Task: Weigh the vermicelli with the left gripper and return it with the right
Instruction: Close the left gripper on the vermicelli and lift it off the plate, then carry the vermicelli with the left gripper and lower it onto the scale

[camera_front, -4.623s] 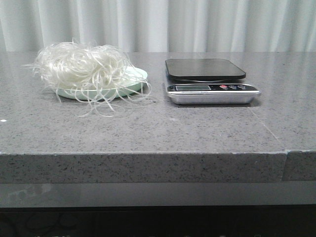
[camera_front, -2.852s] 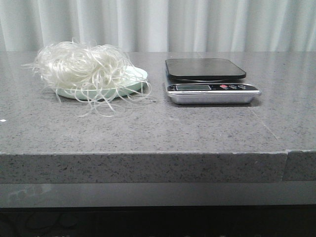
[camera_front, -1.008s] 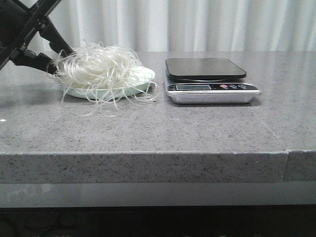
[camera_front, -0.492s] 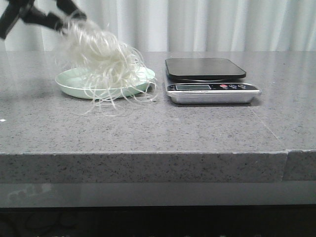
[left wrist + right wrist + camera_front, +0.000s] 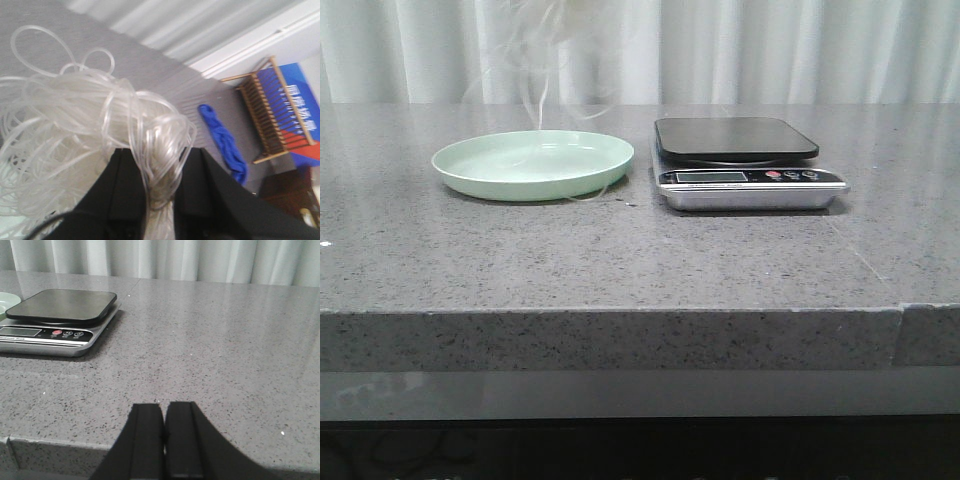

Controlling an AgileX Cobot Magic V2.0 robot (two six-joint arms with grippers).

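The vermicelli (image 5: 90, 130), a tangle of clear white strands, hangs from my left gripper (image 5: 159, 155), which is shut on a pinched bunch of it. In the front view only blurred trailing strands (image 5: 545, 40) of it show at the top edge above the pale green plate (image 5: 480, 172); the left gripper itself is out of that frame. The plate lies bare on the grey counter. To its right stands the kitchen scale (image 5: 740, 160) with a black platform (image 5: 62, 305) holding nothing. My right gripper (image 5: 164, 407) is shut with nothing in it, low over the counter's near edge, right of the scale.
The grey stone counter (image 5: 640, 260) has a seam (image 5: 900, 310) near its front right corner. White curtains hang behind it. In the left wrist view, a blue cloth (image 5: 225, 142) and a wooden rack (image 5: 272, 112) lie beyond the counter.
My left gripper came in from the left, shut on the vermicelli and lifted the whole tangle off the plate, up past the top of the front view. The plate shifted slightly right.
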